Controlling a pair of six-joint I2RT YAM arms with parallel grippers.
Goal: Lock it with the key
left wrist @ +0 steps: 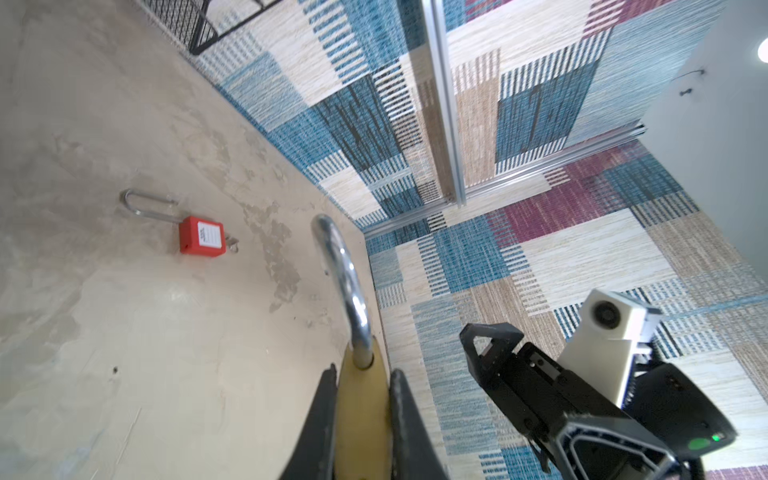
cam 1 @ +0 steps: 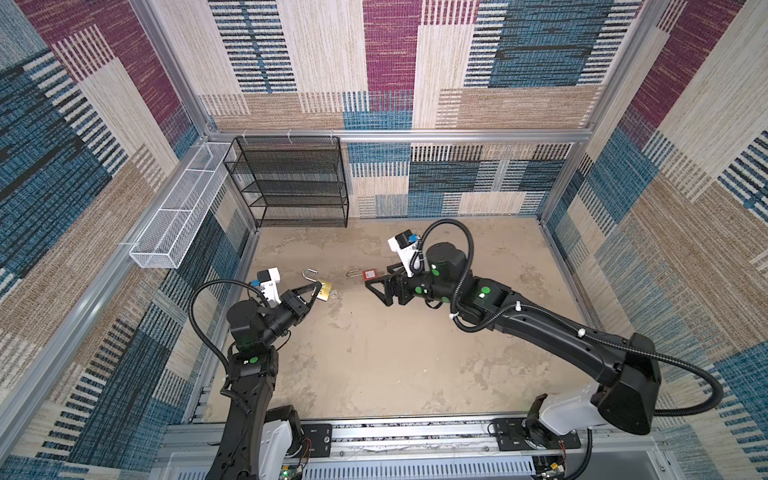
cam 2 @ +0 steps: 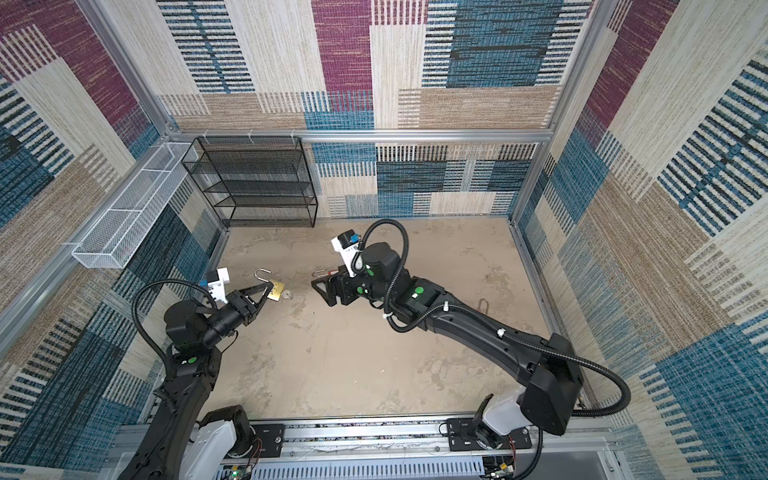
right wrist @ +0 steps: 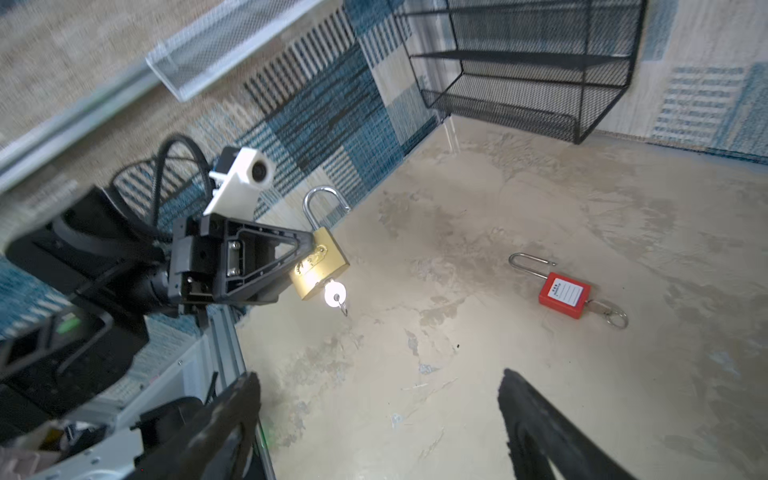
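Left end effector (cam 1: pixel 318 286) is clamped on the flat faces of a brass padlock (right wrist: pixel 320 266), which appears lifted off the tabletop (cam 1: pixel 374 365) toward its left edge. The shackle (right wrist: pixel 322 203) is swung open and a small key (right wrist: pixel 334 293) sits in the base. Right end effector (right wrist: pixel 378 386), jaws spread wide and empty, hovers near the middle. Just beyond it, toward the far edge, a red padlock (cam 1: pixel 368 274) lies flat, also open. The brass body looks dense, rigid and slick; the thin key head is probably best pinched across its flat sides.
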